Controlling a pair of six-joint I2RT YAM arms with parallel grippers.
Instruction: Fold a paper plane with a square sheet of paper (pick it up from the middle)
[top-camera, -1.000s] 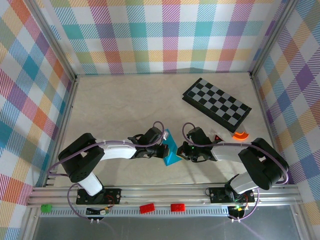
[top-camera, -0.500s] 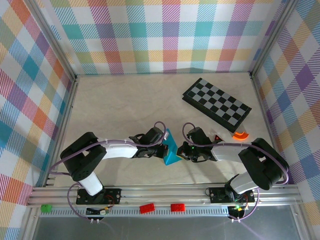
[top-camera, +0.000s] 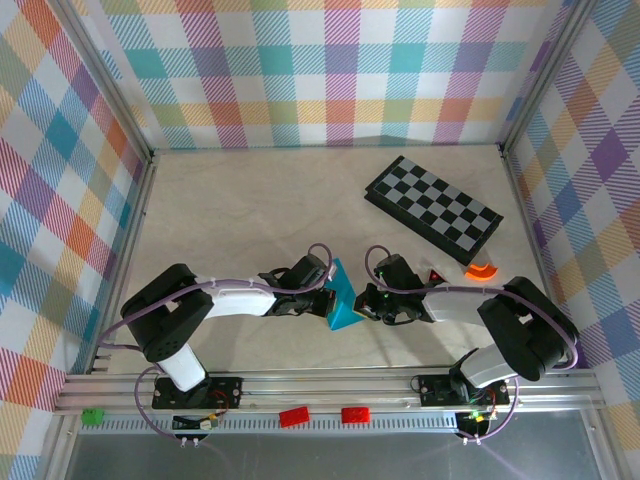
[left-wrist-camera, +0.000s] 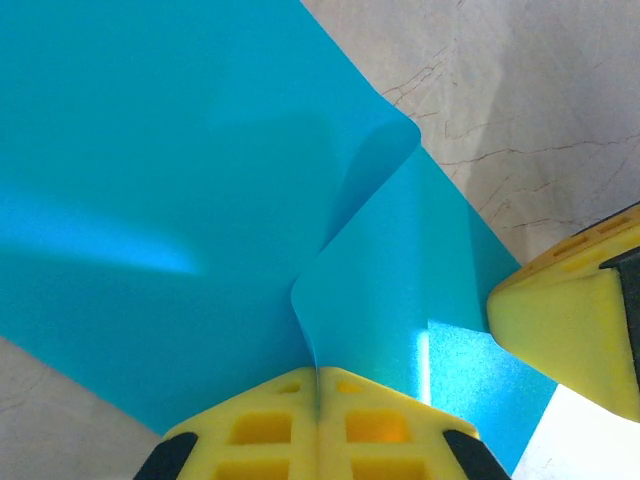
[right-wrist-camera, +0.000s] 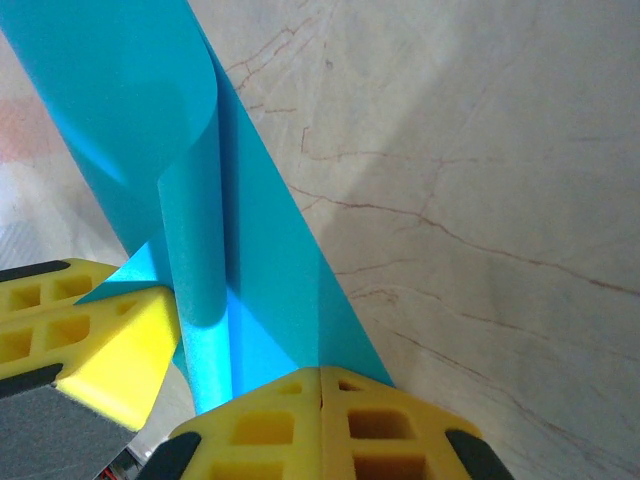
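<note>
Well toward the near edge of the table (top-camera: 230, 210), apart from the checkered board (top-camera: 433, 204), the square sheet of paper (top-camera: 343, 296) stands curled between both arms. The left gripper (left-wrist-camera: 318, 385) and right gripper (right-wrist-camera: 320, 385) each pinch it, jaws pressed fully together.

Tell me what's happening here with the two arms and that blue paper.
Two robot arms are working on the square sheet of paper, held between them at the near middle of the table. The left gripper and the right gripper face one another, each shut on part of the sheet. The sheet is bent over in a loose flap and is not a pointed plane yet. The checkered board lies apart at the far right.
</note>
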